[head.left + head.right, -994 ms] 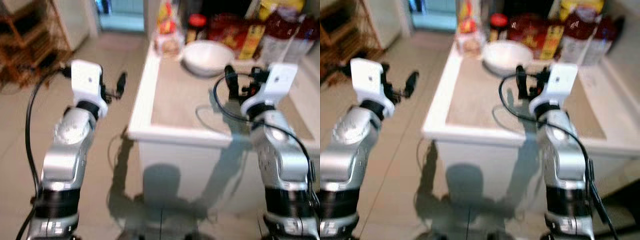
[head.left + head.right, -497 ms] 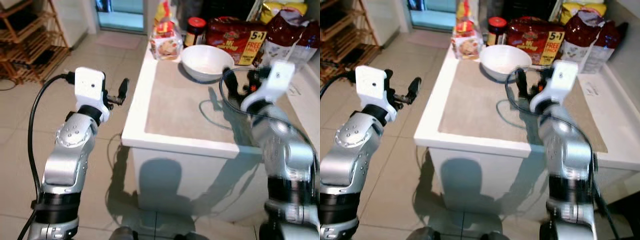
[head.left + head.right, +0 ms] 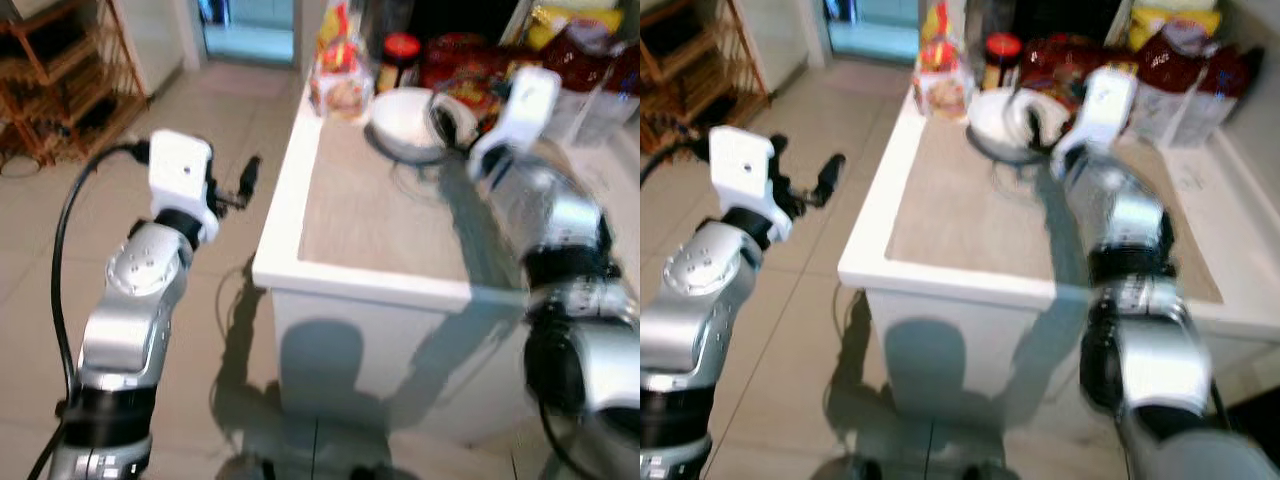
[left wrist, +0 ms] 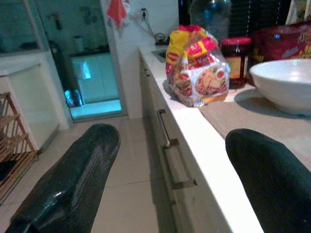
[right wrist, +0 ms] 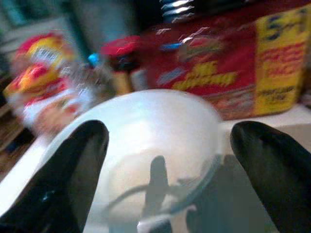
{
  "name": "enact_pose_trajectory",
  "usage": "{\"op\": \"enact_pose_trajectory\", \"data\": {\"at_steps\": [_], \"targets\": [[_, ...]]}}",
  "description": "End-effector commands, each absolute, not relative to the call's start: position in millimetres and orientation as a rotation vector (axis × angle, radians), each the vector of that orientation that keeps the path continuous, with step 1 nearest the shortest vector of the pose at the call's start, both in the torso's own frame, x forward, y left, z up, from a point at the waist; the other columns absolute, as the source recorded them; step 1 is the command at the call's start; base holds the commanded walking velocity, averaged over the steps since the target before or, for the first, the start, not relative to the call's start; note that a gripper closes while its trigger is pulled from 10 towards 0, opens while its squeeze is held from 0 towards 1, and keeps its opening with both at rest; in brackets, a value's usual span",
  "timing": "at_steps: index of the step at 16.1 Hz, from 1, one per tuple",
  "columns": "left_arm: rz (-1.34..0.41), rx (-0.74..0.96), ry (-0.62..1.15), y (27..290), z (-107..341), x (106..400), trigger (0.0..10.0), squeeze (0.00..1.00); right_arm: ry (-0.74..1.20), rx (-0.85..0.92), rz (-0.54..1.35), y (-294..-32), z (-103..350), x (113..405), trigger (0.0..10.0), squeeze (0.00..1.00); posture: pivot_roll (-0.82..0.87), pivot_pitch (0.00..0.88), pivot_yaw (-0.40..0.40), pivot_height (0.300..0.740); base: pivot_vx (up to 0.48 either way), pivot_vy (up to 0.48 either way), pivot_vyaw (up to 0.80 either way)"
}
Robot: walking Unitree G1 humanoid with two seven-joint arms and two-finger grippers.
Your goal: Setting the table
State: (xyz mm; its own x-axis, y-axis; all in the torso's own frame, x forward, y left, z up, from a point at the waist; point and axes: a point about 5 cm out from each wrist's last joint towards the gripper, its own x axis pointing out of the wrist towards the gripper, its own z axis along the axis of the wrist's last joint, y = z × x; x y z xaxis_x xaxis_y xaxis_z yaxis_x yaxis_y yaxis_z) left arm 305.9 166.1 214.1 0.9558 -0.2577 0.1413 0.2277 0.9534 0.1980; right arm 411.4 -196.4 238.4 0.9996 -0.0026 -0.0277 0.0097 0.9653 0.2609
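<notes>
**Reaching for the bowl, grasp not yet made**

While the head views are blurred, the step reads as the approach to pick up the white bowl (image 3: 405,120), which sits at the far end of the counter (image 3: 380,215), on the tan mat (image 3: 970,205) and in front of a row of groceries. Right gripper (image 5: 167,145) is out over the counter, just short of the bowl. In the right wrist view the two black fingers (image 5: 73,165) stand wide apart, with the bowl's near rim between them. No contact that I can see; motion blur makes it hard to be sure.

Left gripper (image 4: 160,179) is held over the tiled floor (image 3: 200,230), beside the counter's left edge, well apart from the bowl. Its jaws are wide too, holding nothing. It looks idle for this step.

Behind the bowl: a noodle packet (image 4: 197,68), a red-lidded jar (image 4: 236,56) and a red box (image 5: 218,73), all near the bowl's far side.

Next move, as I judge it: carry the right gripper forward and down so one finger goes inside the rim and one outside, then close on the wall. The rim is thin, curved and looks glossy, so a pinch could slip. Groceries crowd the far side, so overshoot could knock them.
</notes>
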Motion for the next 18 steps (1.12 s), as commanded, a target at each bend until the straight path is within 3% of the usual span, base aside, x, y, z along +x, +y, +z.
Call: {"op": "enact_pose_trajectory", "data": {"at_steps": [1, 7, 12, 14, 18], "targets": [[-0.315, 0.199, -0.185, 157.8, 220.3, 302.3, 10.0, 0.00, 0.026, 0.292, -0.079, -210.0, 239.6, 413.2, 10.0, 0.00, 0.12, 0.099, -0.061, 0.740, 0.000, 0.000, 0.00], [-0.476, 0.204, -0.185, 142.8, 223.9, 291.4, 10.0, 0.00, 0.115, 0.357, -0.166, -233.4, 242.0, 415.0, 10.0, 0.00, 0.13, 0.107, -0.070, 0.740, 0.000, 0.000, 0.00], [-0.500, 0.223, -0.200, 142.0, 230.3, 288.3, 10.0, 0.00, 0.177, 0.569, -0.089, -215.5, 226.8, 417.3, 10.0, 0.00, 0.16, 0.120, -0.077, 0.740, 0.000, 0.000, 0.00], [-0.585, 0.217, -0.198, 133.2, 233.2, 279.7, 10.0, 0.00, 0.194, 0.573, -0.078, -205.6, 220.1, 418.1, 10.0, 0.00, 0.19, 0.134, -0.087, 0.740, 0.000, 0.000, 0.00], [-0.549, 0.229, -0.208, 140.2, 237.5, 273.8, 10.0, 0.00, 0.185, 0.598, -0.084, -196.3, 219.9, 420.0, 10.0, 0.00, 0.23, 0.170, -0.109, 0.740, 0.000, 0.000, 0.00]]}}
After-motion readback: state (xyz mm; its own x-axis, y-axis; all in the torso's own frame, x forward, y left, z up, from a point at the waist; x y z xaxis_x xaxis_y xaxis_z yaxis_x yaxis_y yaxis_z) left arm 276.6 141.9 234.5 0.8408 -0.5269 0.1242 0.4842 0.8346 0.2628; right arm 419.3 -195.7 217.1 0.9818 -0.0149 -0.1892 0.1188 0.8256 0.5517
